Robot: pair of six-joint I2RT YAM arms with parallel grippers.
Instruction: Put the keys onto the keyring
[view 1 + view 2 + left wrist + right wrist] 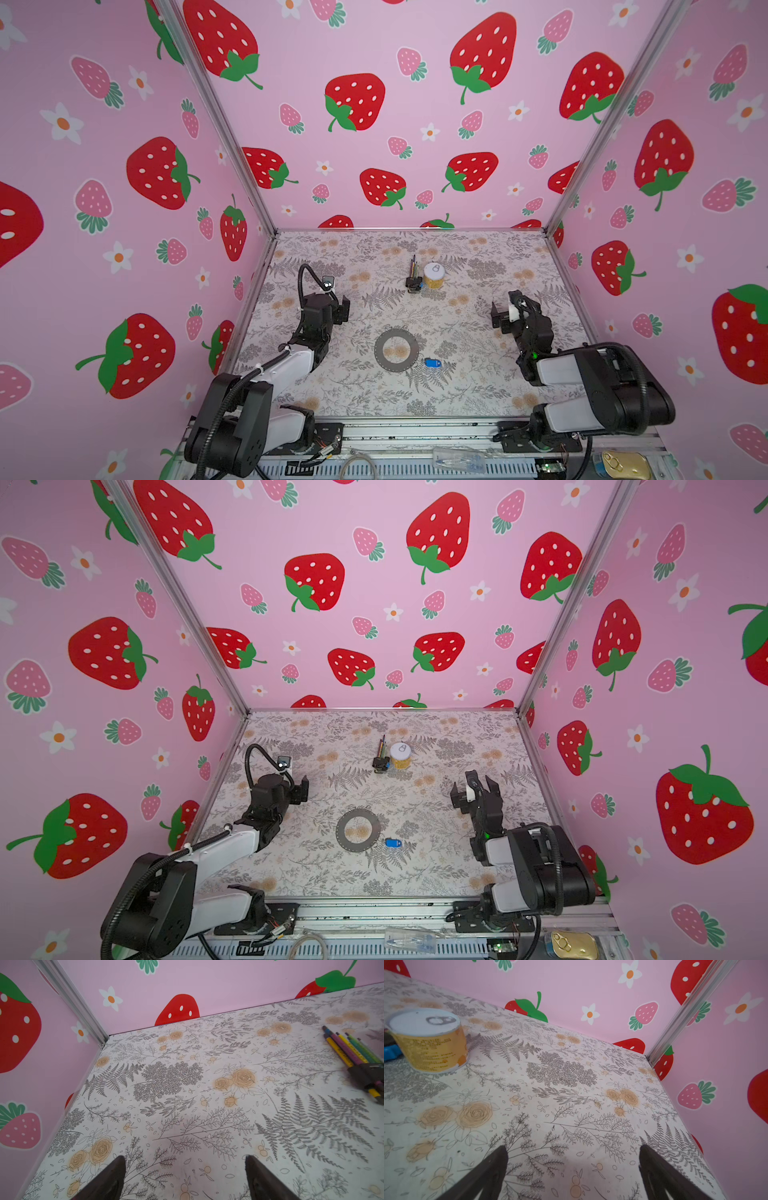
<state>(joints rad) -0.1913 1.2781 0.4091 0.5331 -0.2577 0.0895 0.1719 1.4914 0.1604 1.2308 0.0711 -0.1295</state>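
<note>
- The left gripper [185, 1159]: jaws spread wide, nothing between them, above the bare table [457, 386]; well apart from the keyring [379, 349], at its 10 o'clock.
- The right gripper [573, 1149]: jaws wide apart, empty; at the keyring's 2 o'clock.
- Both arms reach in from the near edge, with the fingers pointing towards the far wall.
- The keys [431, 363]: flat on the table, just beside the keyring at 4 o'clock, not touching it.

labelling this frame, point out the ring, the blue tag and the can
ring [379, 351], in a top view, left side of its band
tag [430, 363], in a top view, middle of its blue body
can [430, 1045], right wrist view, its yellow label
</note>
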